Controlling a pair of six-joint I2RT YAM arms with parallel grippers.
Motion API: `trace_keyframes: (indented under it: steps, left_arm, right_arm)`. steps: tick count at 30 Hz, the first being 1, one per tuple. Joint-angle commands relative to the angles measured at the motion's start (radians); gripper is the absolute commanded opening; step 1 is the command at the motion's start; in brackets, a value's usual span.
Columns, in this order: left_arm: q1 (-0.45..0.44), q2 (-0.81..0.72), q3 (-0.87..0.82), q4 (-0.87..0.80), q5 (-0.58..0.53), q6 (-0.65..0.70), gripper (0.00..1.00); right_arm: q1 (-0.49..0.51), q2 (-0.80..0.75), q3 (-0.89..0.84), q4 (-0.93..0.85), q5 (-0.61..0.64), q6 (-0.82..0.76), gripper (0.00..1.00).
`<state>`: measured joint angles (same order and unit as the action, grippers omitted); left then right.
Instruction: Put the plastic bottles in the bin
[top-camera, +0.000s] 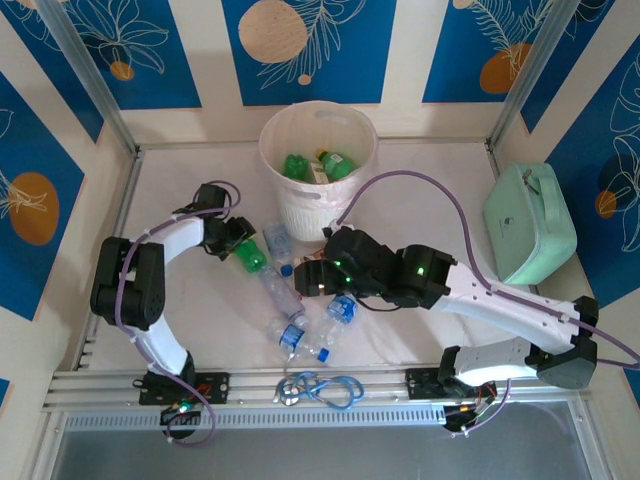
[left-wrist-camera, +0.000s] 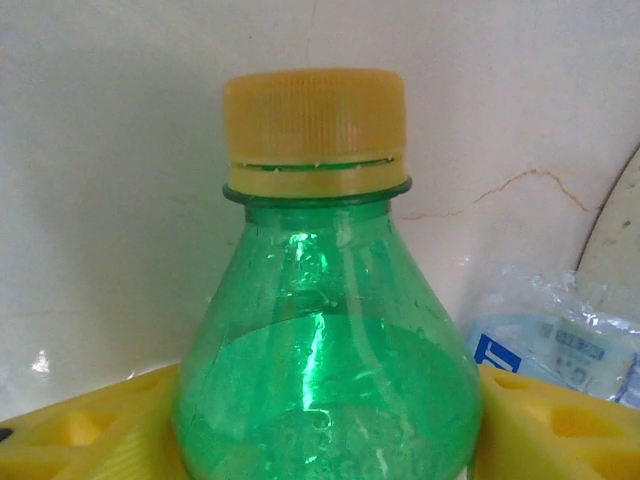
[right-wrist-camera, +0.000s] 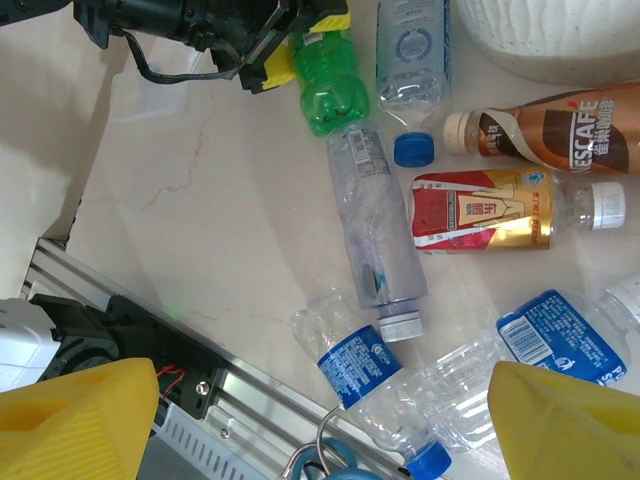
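Just left of the bin, on the desk, lies a green bottle with a yellow cap. The left pincer has this bottle between its yellow fingers. In the left wrist view both fingers sit against the bottle's flanks with no gap showing, so I judge it a grip. The bottle is not yet lifted off the desk. The right pincer hangs over the loose pile with its jaws spread wide and nothing between them.

As for progress, the bin holds at least two green bottles, one of them with a yellow cap. Far more remains outside, all lying close together in front of the bin:
- a short clear bottle just beside the gripped one
- a long clear bottle
- a brown coffee bottle
- a red-and-gold bottle and
- two blue-labelled bottles

By my reckoning the task is well short of halfway, with the green bottle next to go in.
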<state>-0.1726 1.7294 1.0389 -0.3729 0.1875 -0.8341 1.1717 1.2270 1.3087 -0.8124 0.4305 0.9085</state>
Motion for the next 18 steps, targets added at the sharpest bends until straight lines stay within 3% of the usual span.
trace_keyframes:
  steps: [1,11,15,18]
  left_arm:
    - [-0.003,0.009,-0.013,-0.007,0.007,0.011,0.61]
    - [0.003,-0.177,-0.073,-0.041,-0.012,0.001,0.49]
    - [0.009,-0.331,-0.107,-0.052,0.06,-0.072,0.48]
    - [0.009,-0.483,-0.124,-0.059,0.118,-0.155,0.48]
  right_arm:
    - [0.009,0.003,-0.003,0.026,0.006,0.026,0.86]
    - [0.006,0.027,-0.004,0.067,-0.035,0.033,0.86]
    - [-0.015,0.032,0.001,0.104,-0.091,0.024,0.86]
    - [-0.062,0.038,-0.007,0.166,-0.199,0.015,0.86]
